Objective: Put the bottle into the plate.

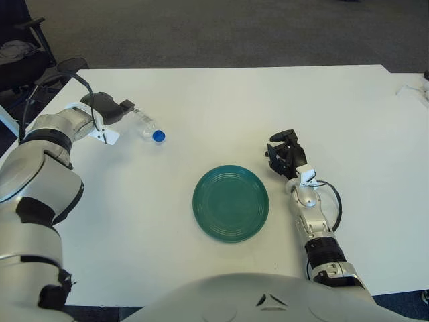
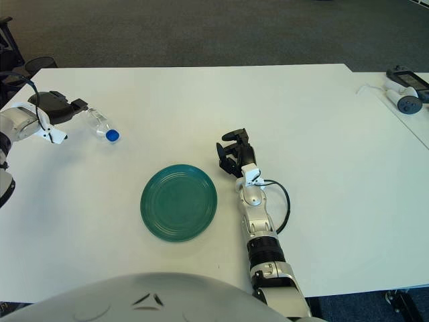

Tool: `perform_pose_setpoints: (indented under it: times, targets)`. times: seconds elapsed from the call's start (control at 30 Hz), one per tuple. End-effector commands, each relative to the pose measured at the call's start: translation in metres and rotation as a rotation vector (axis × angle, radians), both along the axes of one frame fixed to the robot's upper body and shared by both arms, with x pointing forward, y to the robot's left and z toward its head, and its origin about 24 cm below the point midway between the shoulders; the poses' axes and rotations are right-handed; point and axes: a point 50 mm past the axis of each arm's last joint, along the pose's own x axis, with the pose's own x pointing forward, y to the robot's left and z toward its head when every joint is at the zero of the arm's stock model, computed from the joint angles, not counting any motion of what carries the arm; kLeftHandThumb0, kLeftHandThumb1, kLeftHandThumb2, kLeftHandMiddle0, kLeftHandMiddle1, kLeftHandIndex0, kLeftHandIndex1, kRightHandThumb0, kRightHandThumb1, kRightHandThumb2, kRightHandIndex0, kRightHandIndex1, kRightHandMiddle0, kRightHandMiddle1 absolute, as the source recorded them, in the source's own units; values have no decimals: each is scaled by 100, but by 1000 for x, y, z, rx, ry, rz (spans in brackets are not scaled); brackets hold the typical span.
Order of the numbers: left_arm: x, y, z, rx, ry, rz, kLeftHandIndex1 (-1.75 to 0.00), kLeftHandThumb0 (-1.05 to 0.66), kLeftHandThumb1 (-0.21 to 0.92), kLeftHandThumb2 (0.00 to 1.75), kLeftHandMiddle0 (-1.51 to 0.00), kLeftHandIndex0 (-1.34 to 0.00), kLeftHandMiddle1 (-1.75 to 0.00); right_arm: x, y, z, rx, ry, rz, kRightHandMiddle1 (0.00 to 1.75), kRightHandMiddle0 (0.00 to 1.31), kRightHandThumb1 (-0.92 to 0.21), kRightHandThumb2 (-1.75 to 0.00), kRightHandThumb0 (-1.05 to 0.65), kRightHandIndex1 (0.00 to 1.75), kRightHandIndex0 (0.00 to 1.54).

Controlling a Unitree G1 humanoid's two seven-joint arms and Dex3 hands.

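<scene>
1. Nearest to the robot, the green plate (image 1: 230,204) lies flat on the white table (image 1: 221,100), a little in front of the robot's body, and nothing is on it.
2. Just to the right of the plate is the right hand (image 1: 284,155); its dark fingers are loosely curled and they hold nothing. The forearm behind it stretches back toward the robot along the table.
3. Farther away and to the left, the clear bottle (image 1: 147,125) lies on its side on the table, well apart from the plate. Its blue cap (image 1: 159,135) points toward the plate.
4. At the far left, the left hand (image 1: 114,109) is at the bottom end of the bottle. The fingers seem to be partly open and near or touching the bottle, but a closed grasp is not visible.
5. On the far right edge some small devices (image 2: 404,90) lie on a neighbouring table.
</scene>
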Motion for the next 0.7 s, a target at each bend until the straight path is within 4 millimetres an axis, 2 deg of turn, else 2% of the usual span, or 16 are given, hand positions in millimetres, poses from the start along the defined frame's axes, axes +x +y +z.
perform_pose_setpoints:
  times: [0.0, 0.37, 0.67]
  targets:
    - [3, -4, 8, -35, -44, -22, -84, -73, 71, 49, -32, 0, -46, -19, -4, -31, 9, 170, -25, 175, 13, -79, -66, -1, 153, 40]
    - [4, -5, 10, -65, -60, -25, -81, -72, 74, 48, -28, 0, -46, -18, -3, -32, 14, 172, -16, 175, 15, -77, -69, -1, 152, 41]
    - [3, -3, 7, -82, -62, -16, -83, -71, 72, 48, -29, 0, -50, -18, -2, -33, 2, 179, -9, 175, 18, -82, -59, -1, 146, 38]
